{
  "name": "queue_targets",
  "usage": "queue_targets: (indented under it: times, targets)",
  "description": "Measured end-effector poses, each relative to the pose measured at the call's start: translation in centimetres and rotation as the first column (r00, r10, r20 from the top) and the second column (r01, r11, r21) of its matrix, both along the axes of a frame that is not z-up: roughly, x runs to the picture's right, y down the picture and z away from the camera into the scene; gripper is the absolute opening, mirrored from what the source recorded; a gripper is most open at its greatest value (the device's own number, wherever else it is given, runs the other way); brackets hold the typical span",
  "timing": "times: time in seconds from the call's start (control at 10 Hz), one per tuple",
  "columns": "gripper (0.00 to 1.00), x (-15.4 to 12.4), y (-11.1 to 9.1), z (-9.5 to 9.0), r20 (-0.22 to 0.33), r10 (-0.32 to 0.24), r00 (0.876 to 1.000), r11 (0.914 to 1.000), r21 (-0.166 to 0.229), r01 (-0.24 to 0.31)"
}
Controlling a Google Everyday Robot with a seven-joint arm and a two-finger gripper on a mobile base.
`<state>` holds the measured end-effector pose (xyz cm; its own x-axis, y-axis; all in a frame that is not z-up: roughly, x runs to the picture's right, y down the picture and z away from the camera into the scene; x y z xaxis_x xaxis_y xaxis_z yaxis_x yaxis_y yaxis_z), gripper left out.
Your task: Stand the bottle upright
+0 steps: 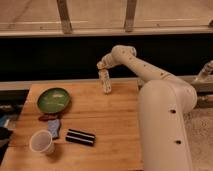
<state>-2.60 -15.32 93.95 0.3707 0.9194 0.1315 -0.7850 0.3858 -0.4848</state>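
Camera view shows the small slim white plastic bottle (106, 83), with its pale label and dark marks, standing more or less upright near the far edge of the wooden butcher-block bench (115, 125), directly beneath the robot's two-finger hand (103, 71). The hand is held at the bottle's top, at the end of the cream-coloured arm (137, 64) reaching over from the right; whether it is clenched on the neck or already released cannot be told. The bottle is judged to be light and fairly stiff, with a smooth, probably slippery skin and a narrow foot, so that it is likely to be tipped by a small sideways nudge. A hold on the upper body or just below the neck is judged best, where the shape narrows and slipping is checked, and any release is best made straight upward. The bench surface is seen as flat, level and bare around the bottle, so a steady footing is expected there, though the far edge lies close behind it. Well forward and to the left of the bottle, a round green plate (53, 99) is set; further forward of the bottle lie a black rectangular object with pale stripes (80, 137), a small blue-and-red packet (52, 125) and a white paper cup (41, 142), all well apart from it. Behind the bottle a dark wall band and a pale railing (100, 31) are seen, and pale carpeted floor to its right.
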Motion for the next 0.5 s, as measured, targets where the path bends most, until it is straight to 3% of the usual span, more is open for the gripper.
queue_targets:
  times: [0.5]
  targets:
    - [0.71,-0.12,-0.72,-0.3,0.002,0.011,1.0,0.9996,0.027,-0.011]
